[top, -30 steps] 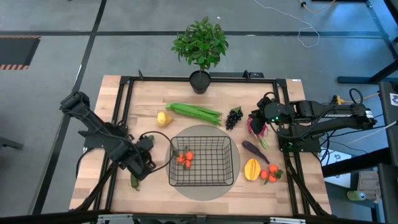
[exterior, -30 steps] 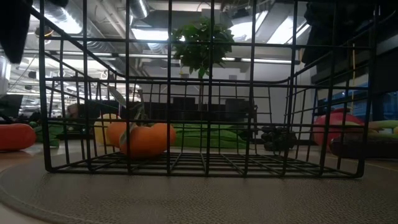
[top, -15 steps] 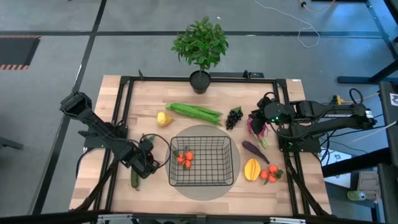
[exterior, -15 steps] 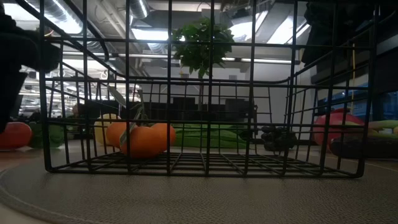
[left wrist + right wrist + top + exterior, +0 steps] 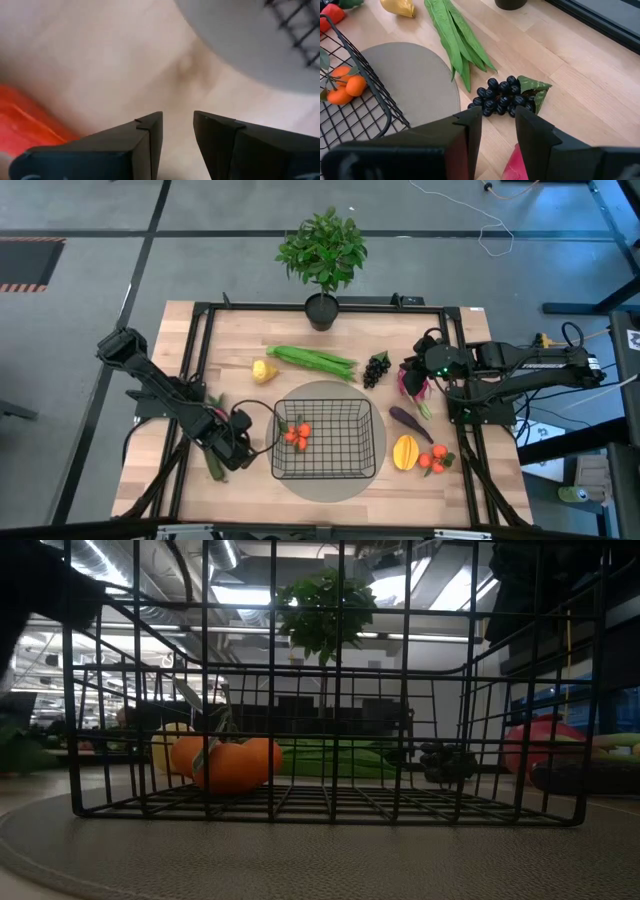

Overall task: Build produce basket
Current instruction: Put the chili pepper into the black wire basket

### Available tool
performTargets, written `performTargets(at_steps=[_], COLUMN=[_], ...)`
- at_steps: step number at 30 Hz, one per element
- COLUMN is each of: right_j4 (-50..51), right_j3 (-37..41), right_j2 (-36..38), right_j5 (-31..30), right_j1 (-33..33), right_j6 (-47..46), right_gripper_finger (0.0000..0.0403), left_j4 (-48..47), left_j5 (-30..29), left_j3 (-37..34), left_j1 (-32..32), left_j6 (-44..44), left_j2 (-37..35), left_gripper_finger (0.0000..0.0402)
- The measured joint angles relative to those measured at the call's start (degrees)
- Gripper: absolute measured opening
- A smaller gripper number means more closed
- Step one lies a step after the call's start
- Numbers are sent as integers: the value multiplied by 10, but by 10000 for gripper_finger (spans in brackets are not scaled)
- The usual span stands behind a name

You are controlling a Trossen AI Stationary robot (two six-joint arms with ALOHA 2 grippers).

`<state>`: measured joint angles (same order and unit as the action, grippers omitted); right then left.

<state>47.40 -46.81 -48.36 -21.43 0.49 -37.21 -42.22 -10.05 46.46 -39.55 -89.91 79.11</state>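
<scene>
High view, my left fingers point(image 5: 238, 448) low on the desk point(image 5: 230, 350) just left of the basket point(image 5: 325, 440), spread apart and empty, orange tomatoes point(image 5: 296, 436) inside it, my right fingers point(image 5: 412, 377) parted over the dragon fruit point(image 5: 415, 388).

A pale wooden table point(image 5: 240, 330) with a black metal frame stands on a grey floor point(image 5: 230, 240) crossed by dark lines. A leafy green potted plant point(image 5: 322, 260) sits at its far edge. Bright ceiling lights point(image 5: 240, 595) and silver ducts point(image 5: 120, 585) hang overhead.
</scene>
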Motion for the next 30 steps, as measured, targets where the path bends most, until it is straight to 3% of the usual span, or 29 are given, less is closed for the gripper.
performTargets(at_steps=[7,16,24,30], right_j4=[0,0,0,0], right_j3=[0,0,0,0], right_j2=[0,0,0,0], right_j5=[0,0,0,0], right_j1=[0,0,0,0], right_j6=[0,0,0,0], right_gripper_finger=[110,110,110,110], left_j4=[-29,-27,-29,-38], left_j5=[120,159,157,216], left_j3=[1,1,1,1], left_j1=[-29,-92,-150,-164], left_j6=[-77,-90,-90,-90], left_j2=[0,0,7,48], left_gripper_finger=[98,98,98,98])
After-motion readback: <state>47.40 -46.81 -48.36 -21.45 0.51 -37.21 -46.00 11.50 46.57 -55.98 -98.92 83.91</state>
